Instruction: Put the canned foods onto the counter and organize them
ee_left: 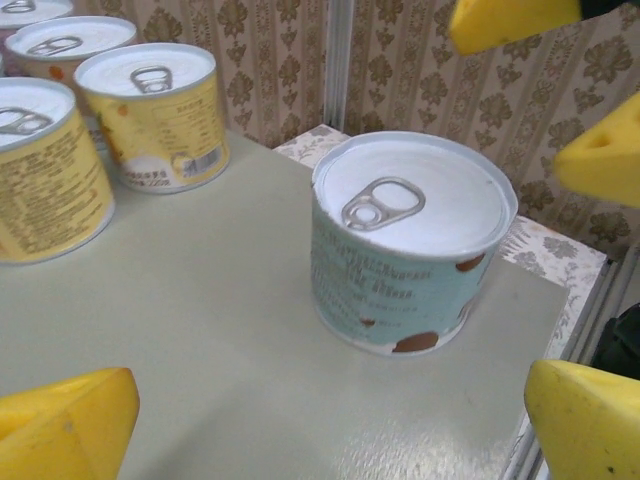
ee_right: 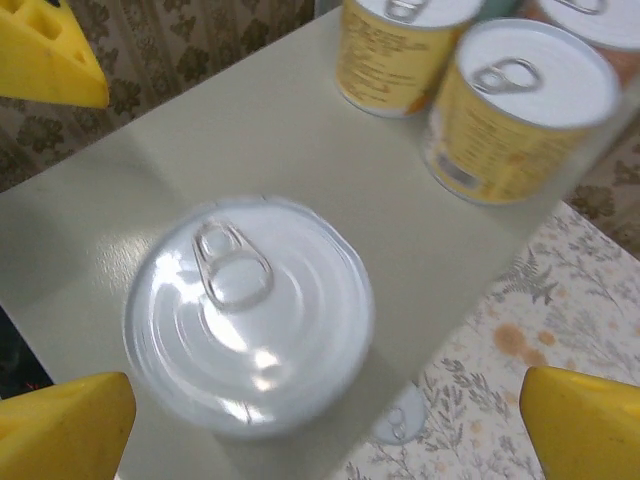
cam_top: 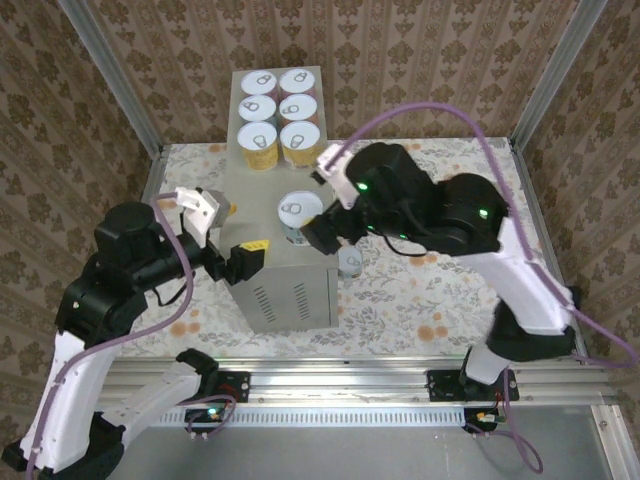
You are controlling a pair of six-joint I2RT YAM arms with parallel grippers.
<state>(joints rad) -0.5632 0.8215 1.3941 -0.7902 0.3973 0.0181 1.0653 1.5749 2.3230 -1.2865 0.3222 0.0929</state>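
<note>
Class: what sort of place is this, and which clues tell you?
Likely a staged robot test cell: patterned backdrop walls in metal framing, arms on a rail, cans on a box counter.

I'm seeing the grey counter (cam_top: 250, 205) standing upright. Six cans (cam_top: 298, 108) are sitting clustered at its 12 o'clock end, a teal can (cam_top: 299, 213) is standing alone toward 3 o'clock, and an eighth can (cam_top: 350, 262) is resting beside its base at 4 o'clock.
</note>
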